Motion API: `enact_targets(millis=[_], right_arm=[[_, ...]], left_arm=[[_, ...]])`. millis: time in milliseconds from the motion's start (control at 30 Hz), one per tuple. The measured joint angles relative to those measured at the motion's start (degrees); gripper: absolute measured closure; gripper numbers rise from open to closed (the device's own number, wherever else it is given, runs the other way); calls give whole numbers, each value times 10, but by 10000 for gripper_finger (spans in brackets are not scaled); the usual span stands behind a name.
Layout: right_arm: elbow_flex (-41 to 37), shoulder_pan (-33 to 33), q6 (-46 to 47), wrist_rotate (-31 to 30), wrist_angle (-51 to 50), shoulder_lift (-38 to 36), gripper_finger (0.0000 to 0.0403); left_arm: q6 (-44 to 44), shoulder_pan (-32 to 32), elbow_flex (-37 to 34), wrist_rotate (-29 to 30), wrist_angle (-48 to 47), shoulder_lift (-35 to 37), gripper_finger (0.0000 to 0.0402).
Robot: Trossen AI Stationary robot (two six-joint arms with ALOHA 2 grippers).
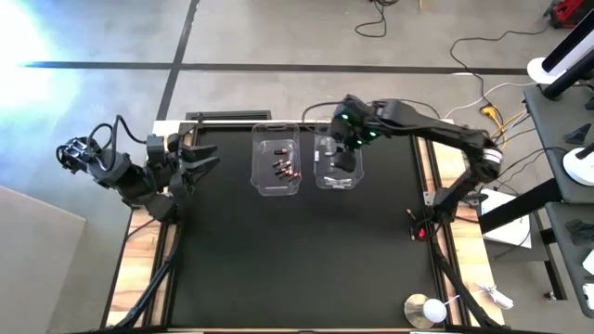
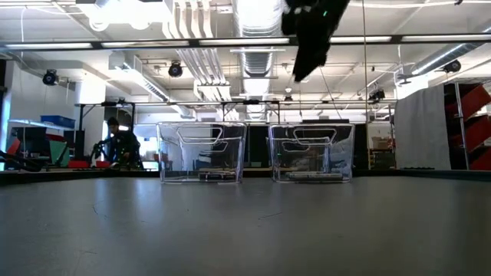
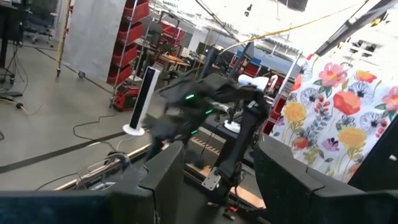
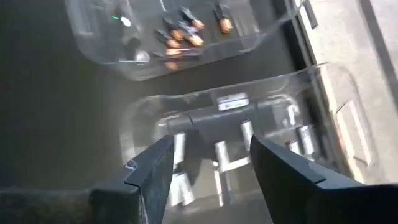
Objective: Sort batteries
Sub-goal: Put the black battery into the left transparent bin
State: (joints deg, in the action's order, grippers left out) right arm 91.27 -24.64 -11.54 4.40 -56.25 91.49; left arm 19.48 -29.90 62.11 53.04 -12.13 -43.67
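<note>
Two clear plastic tubs stand side by side at the far middle of the table. The left tub [image 1: 277, 160] [image 2: 202, 152] holds dark batteries with reddish ends [image 1: 286, 169] [image 4: 180, 34] lying on its floor. The right tub [image 1: 339, 172] [image 2: 311, 152] [image 4: 323, 93] holds white/silver batteries [image 4: 221, 158]. My right gripper [image 1: 343, 158] [image 2: 303, 65] [image 4: 211, 146] hangs open above the right tub, fingers pointing down, with nothing between them. My left gripper [image 1: 209, 158] [image 3: 217, 152] waits open at the table's left edge, pointing toward the tubs.
The black mat [image 1: 297, 250] spreads in front of the tubs toward the near edge. A small round white object [image 1: 432, 309] sits at the near right corner. Cables and a stand lie on the floor beyond the right edge. A person [image 2: 123, 146] sits far behind the table.
</note>
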Motion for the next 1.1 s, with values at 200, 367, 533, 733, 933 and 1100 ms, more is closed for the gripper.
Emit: enact_targets(millis=[200,367,533,733,933,1100], right_arm=[[-3,52,122,-21,-110,-90,175],[-18,58,246,-53,-257,-137,160],[-97,59,343,-60,-286,-196,149],[-252,59,406,-57,-281,-246,155],[-408,59,457,-3,-248,-250,156],[-467,59,444,19,-194,-218,149]], left_arm=[[-5,0,0,-1,-10,-9,229],[-5,0,0,-17,-22,-17,229],[-6,0,0,-17,-25,-25,229],[-8,0,0,-19,-25,-31,229],[-12,0,0,-28,-37,-31,229],[-13,0,0,-28,-45,-30,229]])
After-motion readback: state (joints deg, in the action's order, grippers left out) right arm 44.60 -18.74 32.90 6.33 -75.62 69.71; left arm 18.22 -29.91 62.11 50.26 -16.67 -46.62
